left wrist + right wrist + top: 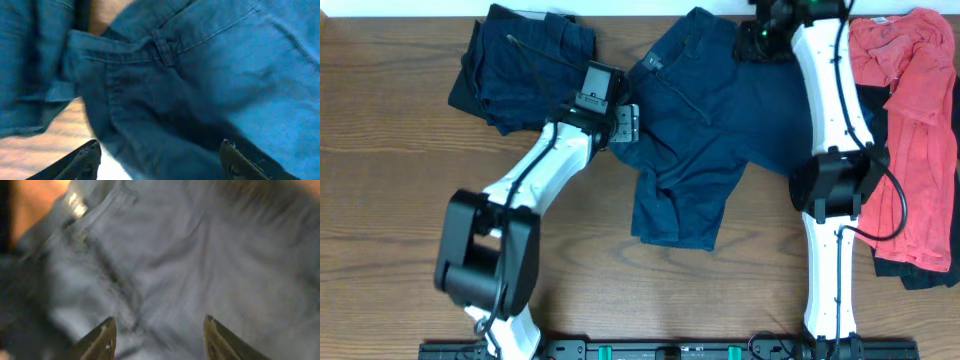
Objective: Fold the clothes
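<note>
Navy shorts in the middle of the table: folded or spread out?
Spread out, not yet folded. The navy shorts lie flat on the table with waistband and both legs visible overhead.

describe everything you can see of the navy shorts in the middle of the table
The navy shorts are dark blue woven cloth with a stitched waistband and a belt loop. They lie spread out, creased and unfolded on the wooden table, one leg pointing toward the near edge. The open left tool sits at their left edge; the open right tool hovers over their far edge.
</note>
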